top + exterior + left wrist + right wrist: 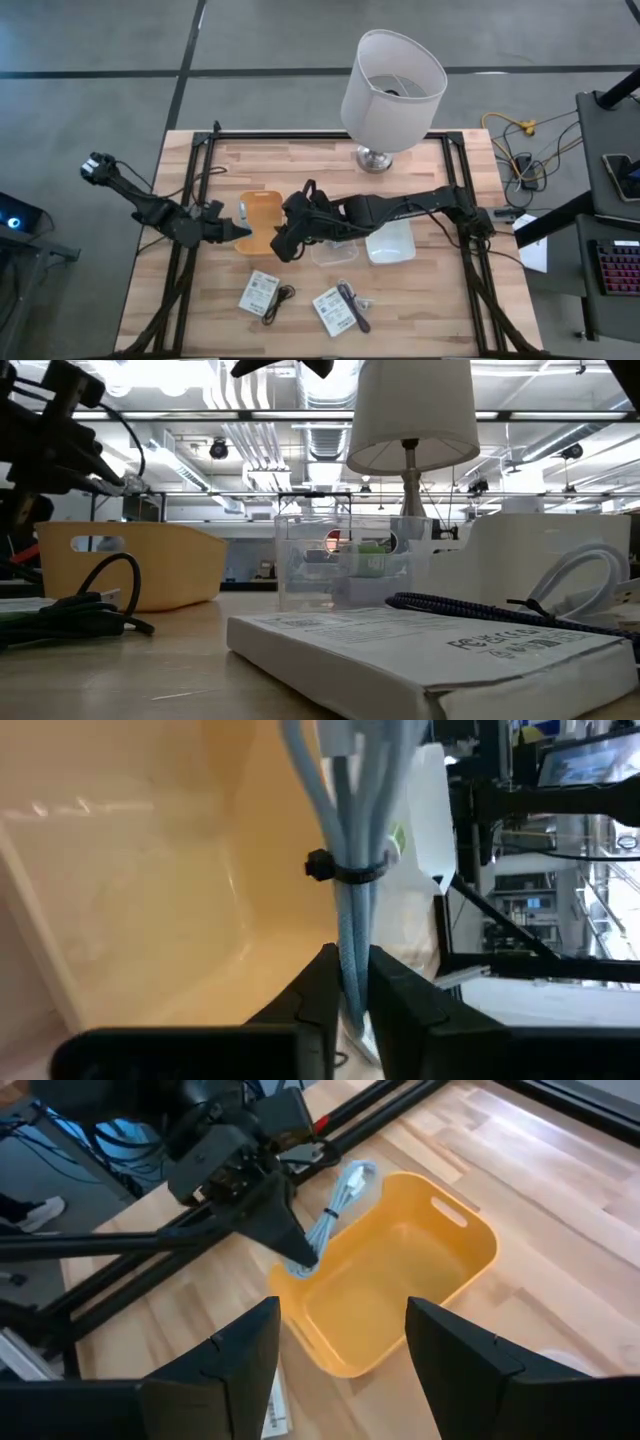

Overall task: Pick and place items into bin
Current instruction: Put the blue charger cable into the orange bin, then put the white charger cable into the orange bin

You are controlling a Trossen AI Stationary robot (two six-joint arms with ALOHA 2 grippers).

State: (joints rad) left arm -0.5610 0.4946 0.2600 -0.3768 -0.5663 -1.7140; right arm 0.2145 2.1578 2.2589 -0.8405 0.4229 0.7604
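Left gripper [300, 1265] pinched tight on one end of a light blue cable bundle [333, 1210], at the left rim of the yellow bin [400, 1295], fingers [320, 995] nearly touching with only the cable between them. Bundle running away from the fingertips, long axis crosswise to the gripper, bound partway along by a black tie [330, 868] seen in both wrist views. Right gripper [340, 1345] half open and empty, hovering above the bin's right side. From overhead, two white labelled boxes [259, 292] lying on the near table with a thin black cable [281, 298] and a dark braided cable [352, 305]; blue bundle barely visible there.
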